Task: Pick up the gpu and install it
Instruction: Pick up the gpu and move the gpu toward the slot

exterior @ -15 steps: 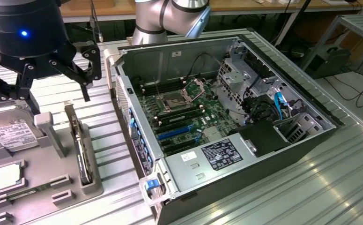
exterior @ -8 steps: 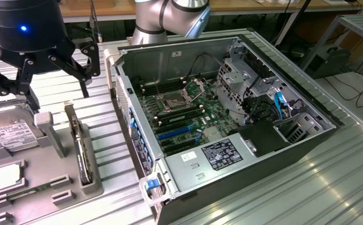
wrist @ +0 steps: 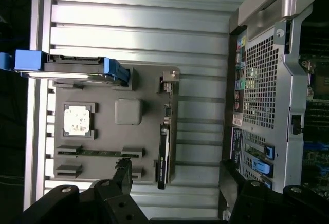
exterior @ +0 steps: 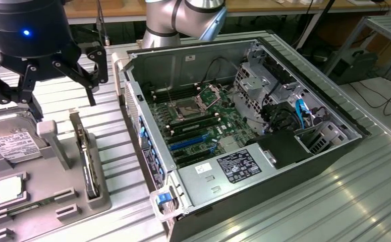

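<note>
Gripper (exterior: 57,98) hangs over the grey tray (exterior: 44,204) at the exterior view's left. Its fingers (wrist: 122,175) are spread wide and hold nothing.

The gpu (exterior: 88,161) stands on edge in a slot along the tray side nearest the case (exterior: 202,201). We see no contact between it and the fingers. In the wrist view the gpu (wrist: 163,149) appears edge-on, one end lying between the two spread fingers, with the gripper (wrist: 175,180) roughly centred over that end.

Also on the tray (wrist: 108,95):
- hard drive (exterior: 10,141) with a white label, seen with blue side rails in the wrist view (wrist: 67,67)
- processor (exterior: 7,189), in a square pocket, well apart from the gpu

The case lies open on the slatted metal table (exterior: 330,201), just beside the tray, with the motherboard (exterior: 195,121) exposed. We note blue slots on the board near the case's rear wall.
</note>
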Available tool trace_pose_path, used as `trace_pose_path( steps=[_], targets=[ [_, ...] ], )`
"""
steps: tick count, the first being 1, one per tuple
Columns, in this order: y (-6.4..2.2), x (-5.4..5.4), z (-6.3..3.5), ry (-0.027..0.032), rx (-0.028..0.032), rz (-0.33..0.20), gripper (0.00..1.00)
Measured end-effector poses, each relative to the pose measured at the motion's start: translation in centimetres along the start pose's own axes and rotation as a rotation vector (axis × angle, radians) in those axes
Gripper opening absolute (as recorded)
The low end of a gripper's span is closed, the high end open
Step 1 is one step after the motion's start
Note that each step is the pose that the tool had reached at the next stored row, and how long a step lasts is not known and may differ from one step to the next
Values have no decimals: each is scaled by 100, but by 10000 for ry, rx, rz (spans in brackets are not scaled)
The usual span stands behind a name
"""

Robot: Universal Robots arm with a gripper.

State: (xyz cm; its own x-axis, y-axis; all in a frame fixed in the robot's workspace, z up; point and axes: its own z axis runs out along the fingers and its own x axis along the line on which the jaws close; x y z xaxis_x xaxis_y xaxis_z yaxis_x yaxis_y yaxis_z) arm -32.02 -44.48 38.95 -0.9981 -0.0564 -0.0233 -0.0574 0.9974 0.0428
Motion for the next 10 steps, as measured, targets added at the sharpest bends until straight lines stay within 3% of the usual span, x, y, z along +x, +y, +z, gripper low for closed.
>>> trace_pose_path(
  steps=[10],
  targets=[
    [-1,1,15,0,-1,0,78]
  ],
)
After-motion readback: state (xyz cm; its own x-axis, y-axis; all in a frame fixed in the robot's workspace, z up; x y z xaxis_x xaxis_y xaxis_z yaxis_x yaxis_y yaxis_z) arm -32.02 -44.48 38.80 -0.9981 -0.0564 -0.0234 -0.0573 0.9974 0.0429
